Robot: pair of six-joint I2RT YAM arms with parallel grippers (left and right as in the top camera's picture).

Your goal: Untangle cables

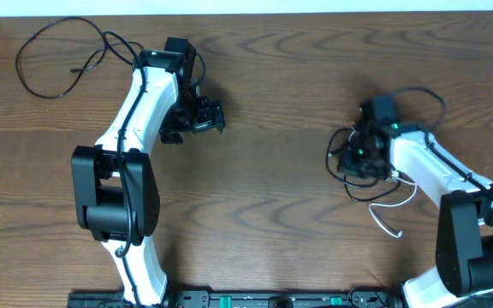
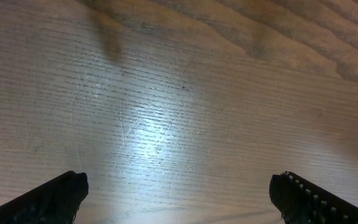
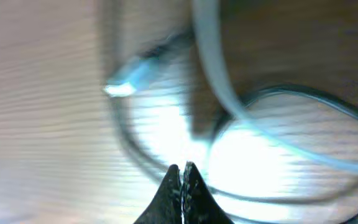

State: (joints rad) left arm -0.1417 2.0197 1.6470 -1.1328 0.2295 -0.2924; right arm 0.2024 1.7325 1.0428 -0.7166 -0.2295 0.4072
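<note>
1. Overhead: the brown wood-grain surface has a pale strip along its far edge. One black cable lies in a loose loop at the far left, stretched left to right toward the left arm. The left pincer hangs over bare wood. The right pincer is down in the tangle at the right. The white cable trails from there toward the near right.
2. Left wrist: the fingertips stand wide apart with only wood between them.
3. Right wrist: the view is blurred. The tips are pressed together. The white cable runs from the top down and off to the right, and a second black cable loops beside it. I cannot tell whether a strand is caught.
</note>
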